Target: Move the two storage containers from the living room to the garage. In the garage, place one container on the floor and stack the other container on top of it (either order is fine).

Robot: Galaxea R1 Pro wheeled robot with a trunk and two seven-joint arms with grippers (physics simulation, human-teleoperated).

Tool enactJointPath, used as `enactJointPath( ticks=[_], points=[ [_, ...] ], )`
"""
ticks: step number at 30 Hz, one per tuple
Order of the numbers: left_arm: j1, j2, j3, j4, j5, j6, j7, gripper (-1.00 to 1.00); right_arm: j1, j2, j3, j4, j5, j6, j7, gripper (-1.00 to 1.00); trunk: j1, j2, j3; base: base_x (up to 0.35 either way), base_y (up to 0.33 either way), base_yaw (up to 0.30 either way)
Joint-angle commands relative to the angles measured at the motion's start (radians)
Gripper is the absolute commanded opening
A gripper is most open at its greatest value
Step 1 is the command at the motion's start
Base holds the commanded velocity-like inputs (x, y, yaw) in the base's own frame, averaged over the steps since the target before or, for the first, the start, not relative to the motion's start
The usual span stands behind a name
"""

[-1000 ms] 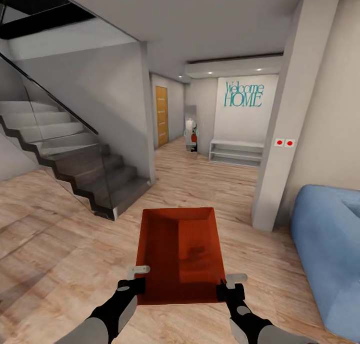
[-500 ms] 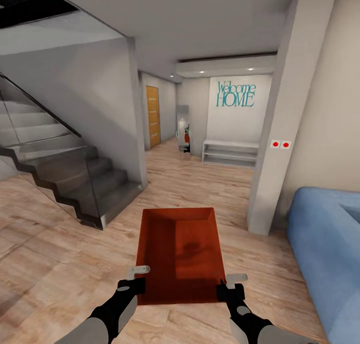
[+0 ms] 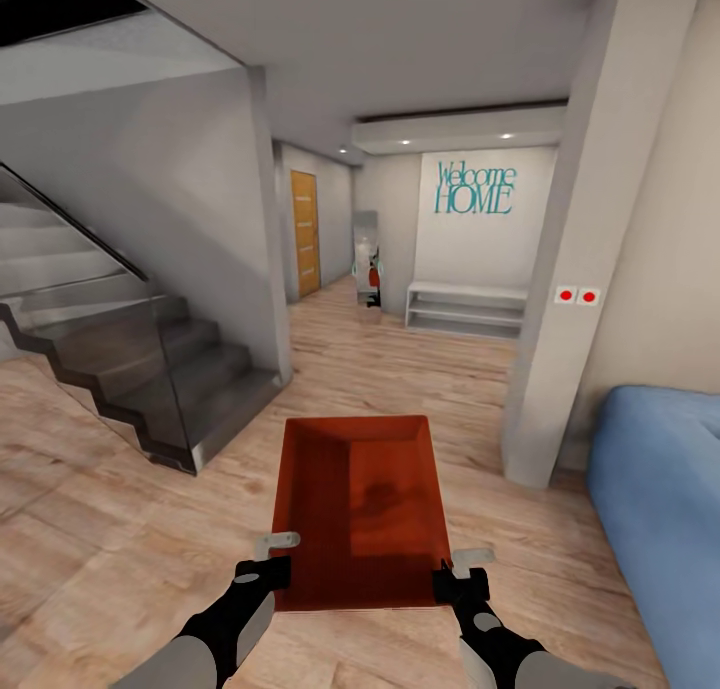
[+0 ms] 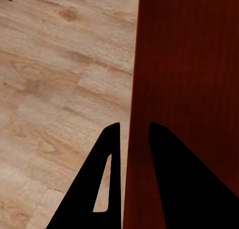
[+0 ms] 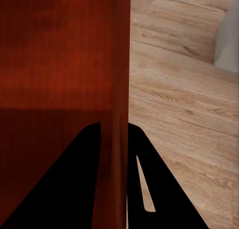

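An orange-red storage container (image 3: 358,509) was held out in front of the robot, above the light wood plank floor (image 3: 120,529) of the living room. The left gripper (image 3: 268,572) was clamped on the container's left wall near its close corner, one finger inside and one outside, as the left wrist view showed (image 4: 130,134). The right gripper (image 3: 455,581) pinched the right wall the same way (image 5: 115,129). A blue sofa (image 3: 660,509) stood to the right beside a pale pillar (image 3: 565,299). A grey staircase (image 3: 150,369) with a glass panel rose on the left, and a hallway ahead ended at a wall lettered "Welcome HOME" (image 3: 476,189)
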Motion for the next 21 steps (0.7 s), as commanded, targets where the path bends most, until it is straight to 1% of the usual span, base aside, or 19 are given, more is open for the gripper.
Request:
enactJointPath(
  ticks=[1,21],
  points=[
    [-0.001,0.001,0.012,-0.004,-0.002,0.006,0.012,-1.00,-0.001,0.000,-0.026,0.002,-0.033,-0.009,-0.010,-1.00,0.001,-0.001,-0.001,0.322,0.000,0.000],
    [-0.001,0.001,0.012,-0.002,-0.002,0.006,0.012,-1.00,-0.001,0.000,-0.026,0.002,-0.033,-0.010,-0.010,-1.00,0.001,-0.001,-0.001,0.322,0.000,0.000]
  ],
)
